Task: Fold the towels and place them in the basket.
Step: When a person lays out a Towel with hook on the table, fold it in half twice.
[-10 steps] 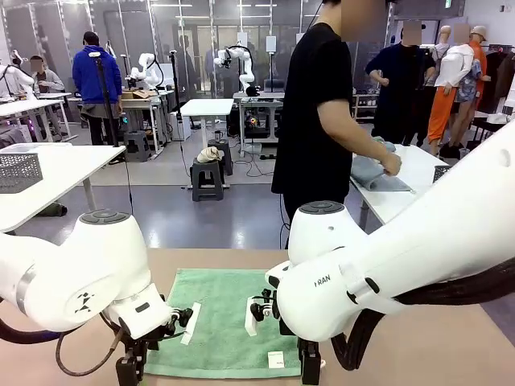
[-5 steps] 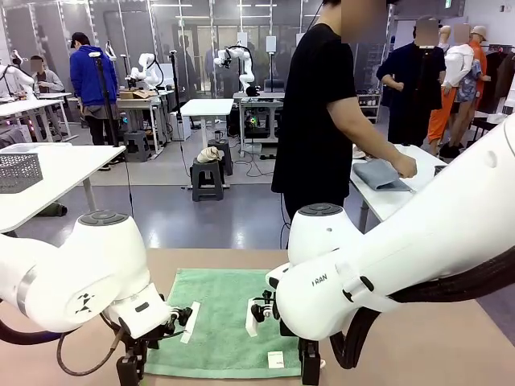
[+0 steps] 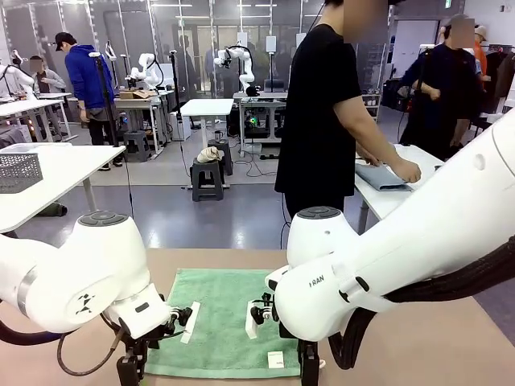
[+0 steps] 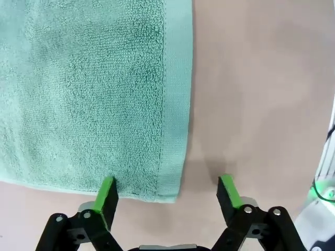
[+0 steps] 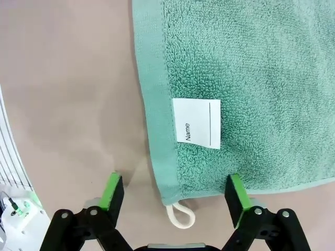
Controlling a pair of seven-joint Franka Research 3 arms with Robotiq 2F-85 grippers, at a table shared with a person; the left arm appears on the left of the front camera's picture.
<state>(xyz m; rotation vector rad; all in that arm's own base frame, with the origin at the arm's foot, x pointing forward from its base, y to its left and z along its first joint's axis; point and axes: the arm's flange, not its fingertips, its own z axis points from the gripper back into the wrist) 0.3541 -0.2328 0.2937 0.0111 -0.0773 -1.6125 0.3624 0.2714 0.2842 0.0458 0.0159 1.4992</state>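
Moved since 1 s ago: person's point(image 3: 322, 112) hand point(image 3: 406, 170) further out along grey towel point(image 3: 380, 178) on side table point(image 3: 394, 201), other hand down on it too. R arm a touch lower and toward pic left. Green towel point(image 3: 221, 318) unmoved: flat on tan table point(image 3: 201, 259) betw. the two arms, near edge at the grippers.

L gripper point(image 4: 167, 192):
- Low over towel's near corner on robot's left, pointing down.
- Fingers apart, clamped on nothing.
- One pad point(image 4: 107, 196) at terry just inside near hem, other pad point(image 4: 229, 192) over bare table beside towel; corner betw. them.
- Pads touching cloth or table: can't tell.

R gripper point(image 5: 174, 194):
- Same pose at the other near corner.
- Fingers apart, holding nothing.
- One pad point(image 5: 112, 191) over bare table, other point(image 5: 235, 194) at towel's side edge.
- Corner plus white loop point(image 5: 180, 214) betw. pads, loop poking out past hem onto table.
- White label point(image 5: 197, 123) marked "Name" just inside near hem, near that corner.

Grey towel: well apart from robot, across the aisle, flat under person's hands.

Pale basket point(image 3: 18, 170) on white table point(image 3: 72, 173) at far pic left, well apart from both towels.
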